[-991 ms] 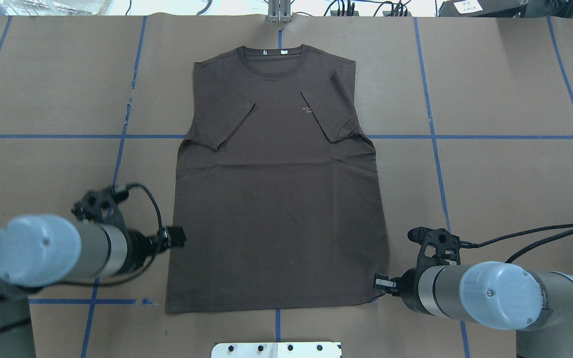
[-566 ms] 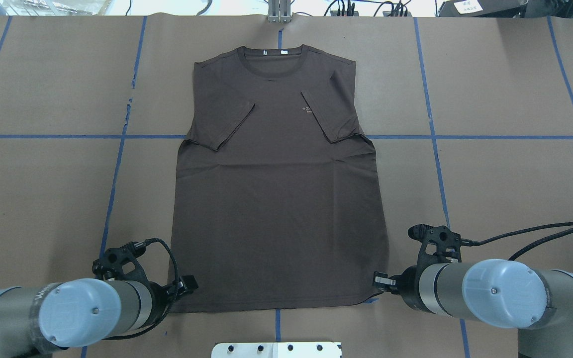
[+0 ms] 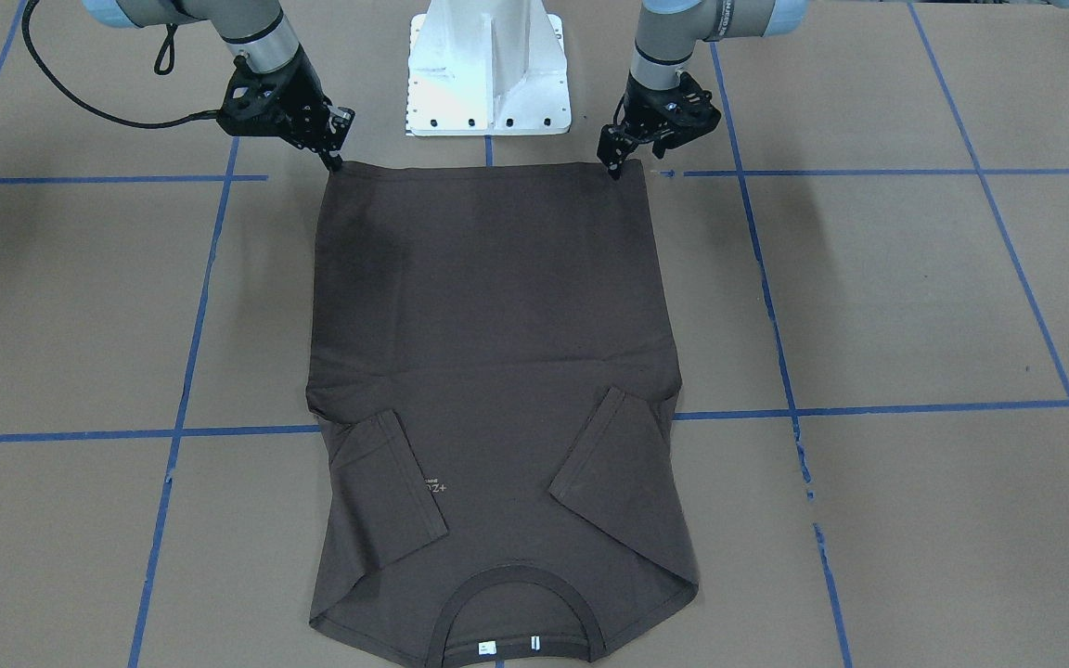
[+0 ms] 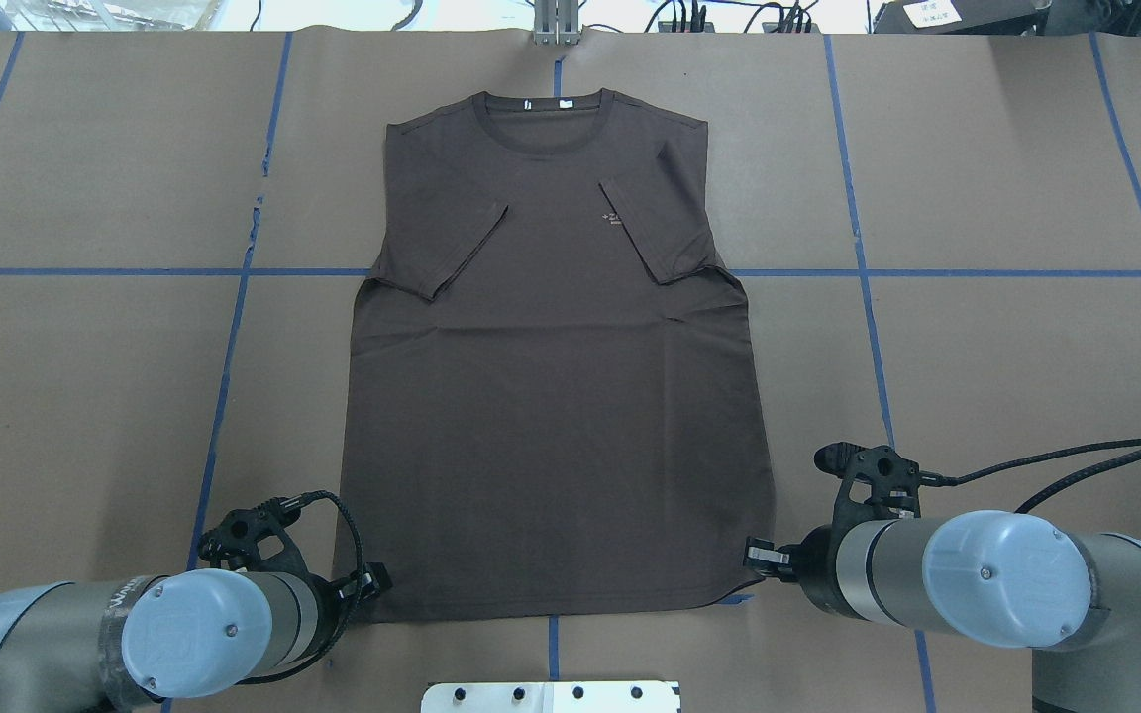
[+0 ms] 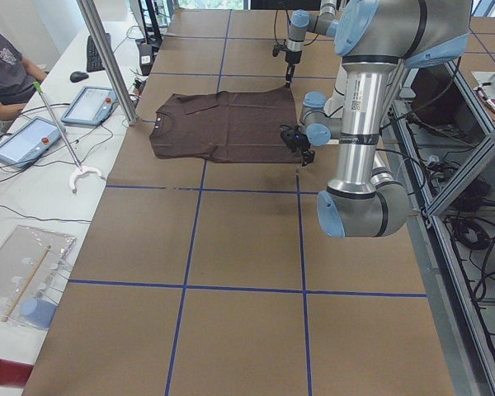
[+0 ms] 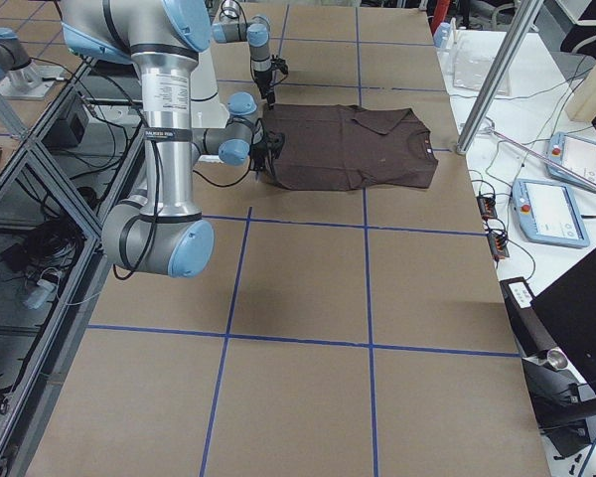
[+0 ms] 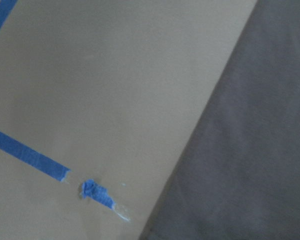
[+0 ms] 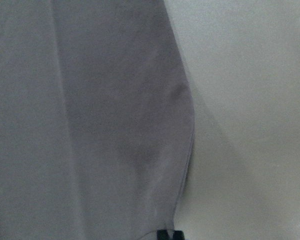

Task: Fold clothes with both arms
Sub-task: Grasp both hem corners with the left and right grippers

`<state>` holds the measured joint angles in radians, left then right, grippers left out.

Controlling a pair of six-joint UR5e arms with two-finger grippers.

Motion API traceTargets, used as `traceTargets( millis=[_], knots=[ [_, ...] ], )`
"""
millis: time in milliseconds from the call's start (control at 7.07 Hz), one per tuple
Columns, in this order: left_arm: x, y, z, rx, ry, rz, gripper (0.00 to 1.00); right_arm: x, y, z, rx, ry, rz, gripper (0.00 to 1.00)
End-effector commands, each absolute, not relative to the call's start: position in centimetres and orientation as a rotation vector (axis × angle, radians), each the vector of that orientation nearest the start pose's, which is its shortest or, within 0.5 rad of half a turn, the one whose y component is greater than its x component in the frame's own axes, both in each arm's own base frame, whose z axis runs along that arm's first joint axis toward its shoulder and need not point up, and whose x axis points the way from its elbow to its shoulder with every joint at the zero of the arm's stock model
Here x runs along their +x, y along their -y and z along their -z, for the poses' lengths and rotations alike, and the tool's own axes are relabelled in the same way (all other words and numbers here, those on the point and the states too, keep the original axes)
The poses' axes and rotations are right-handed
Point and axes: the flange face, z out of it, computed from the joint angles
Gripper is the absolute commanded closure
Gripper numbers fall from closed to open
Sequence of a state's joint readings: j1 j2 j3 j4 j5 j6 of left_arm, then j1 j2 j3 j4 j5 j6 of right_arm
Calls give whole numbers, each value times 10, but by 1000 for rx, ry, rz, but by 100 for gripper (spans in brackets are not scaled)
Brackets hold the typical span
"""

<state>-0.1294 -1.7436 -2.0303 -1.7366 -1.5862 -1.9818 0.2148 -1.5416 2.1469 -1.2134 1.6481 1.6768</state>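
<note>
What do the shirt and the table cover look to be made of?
Shirt: soft knit cloth, probably cotton jersey, matte dark brown; it lies limp with shallow creases and a ribbed collar. Table cover: likely kraft paper or thin card, matte tan; flat, uniform, with blue tape lines stuck on.

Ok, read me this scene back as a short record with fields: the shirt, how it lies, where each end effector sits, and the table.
garment: dark brown T-shirt, spread flat, front up
fold state: both sleeves turned inward onto the chest
orientation: collar at the far edge, hem nearest the robot
left side: left end effector at its hem corner, grip unclear
right side: right end effector at the other hem corner, grip unclear
surface: table covered in brown paper with blue tape lines
</note>
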Motion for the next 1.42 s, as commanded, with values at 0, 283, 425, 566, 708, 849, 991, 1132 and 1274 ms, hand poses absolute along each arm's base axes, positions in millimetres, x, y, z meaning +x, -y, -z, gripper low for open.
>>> traceTargets(
  millis=[0, 283, 425, 566, 708, 849, 991, 1132, 1274],
  knots=[
    [510, 199, -349, -128, -794, 505, 56, -434, 225, -339, -18, 967, -262, 100],
    [508, 199, -347, -128, -797, 504, 96, -433, 226, -340, -20, 967, -261, 100],
    [507, 200, -345, -127, -800, 504, 100, -432, 226, -339, -19, 969, -261, 100],
    [507, 200, -344, -128, -803, 500, 100, -431, 226, -341, -20, 964, -261, 100],
    [504, 200, -340, -129, -812, 498, 100, -430, 225, -340, -21, 966, -261, 100],
    [499, 199, -330, -130, -833, 492, 100, -426, 230, -339, -41, 970, -253, 100],
    [488, 198, -313, -135, -870, 488, 100, -411, 236, -333, -89, 985, -246, 100],
    [480, 195, -297, -140, -888, 483, 100, -393, 227, -336, -130, 978, -227, 100],
    [460, 192, -265, -149, -963, 468, 100, -375, 214, -328, -202, 992, -186, 100]
  ],
)
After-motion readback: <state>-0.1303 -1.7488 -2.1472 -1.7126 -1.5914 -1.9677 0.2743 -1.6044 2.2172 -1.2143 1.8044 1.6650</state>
